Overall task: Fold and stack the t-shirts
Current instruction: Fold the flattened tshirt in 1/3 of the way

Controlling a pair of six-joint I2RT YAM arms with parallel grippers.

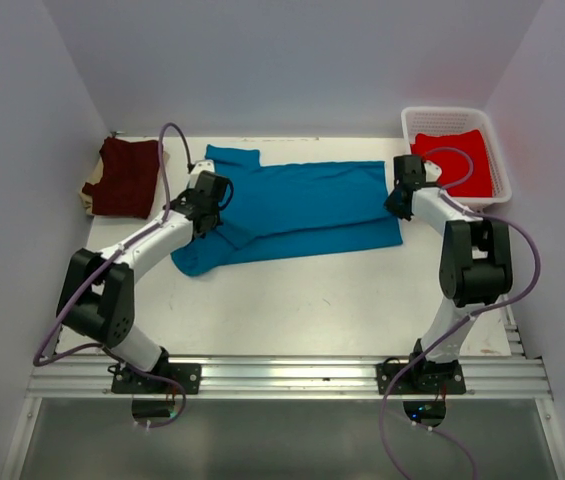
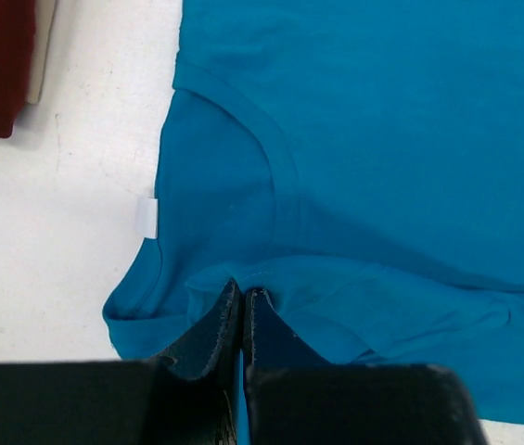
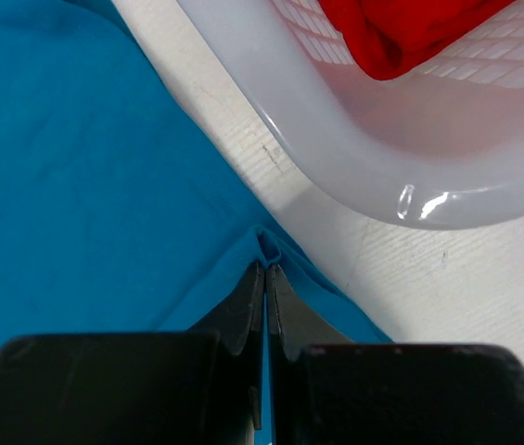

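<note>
Maroon t-shirt: laid as a compact rectangle to the left of the teal-blue t-shirt, apart from it, with bare table seen between the two.

Left gripper: raised over the left end of the teal-blue t-shirt, just beside its collar. The fingers are pressed together, and a raised ridge of the teal cloth is pinched between them.

Teal-blue t-shirt: spread flat, collar end to the left and hem end to the right. One sleeve is turned toward the far left. A small white label is seen at the collar's edge.

Right gripper: placed at the right edge of the teal-blue t-shirt. The fingers are closed tight, and a small pucker of that edge is nipped at their tips.

White mesh basket: stood just right of the teal-blue t-shirt's far right corner, parted from it by a strip of table.

Red t-shirt: bunched inside the basket, right of the teal-blue t-shirt.
</note>
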